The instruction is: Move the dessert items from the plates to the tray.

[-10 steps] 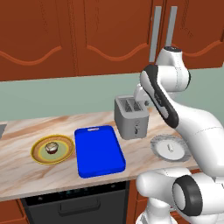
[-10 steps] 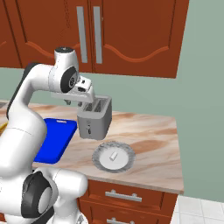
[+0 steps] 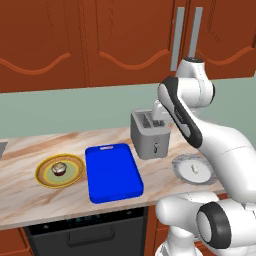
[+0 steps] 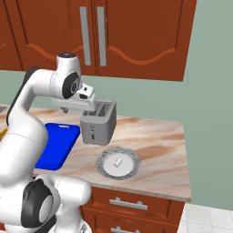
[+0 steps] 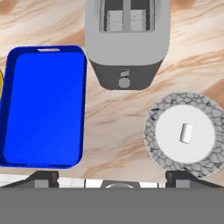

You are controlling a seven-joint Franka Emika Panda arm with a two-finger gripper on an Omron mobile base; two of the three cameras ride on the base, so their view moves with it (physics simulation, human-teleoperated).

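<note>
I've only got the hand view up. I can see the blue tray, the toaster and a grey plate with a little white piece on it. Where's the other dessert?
Observer: The cupcake sits on the yellow-rimmed plate, on the far side of the blue tray from the toaster.
Operator: Where's the hand relative to all that?
Observer: The gripper hangs in the air at about the toaster's height, in front of it, touching nothing.
Operator: What's under the tray?
Observer: A dark oven front sits below the counter there.
</note>
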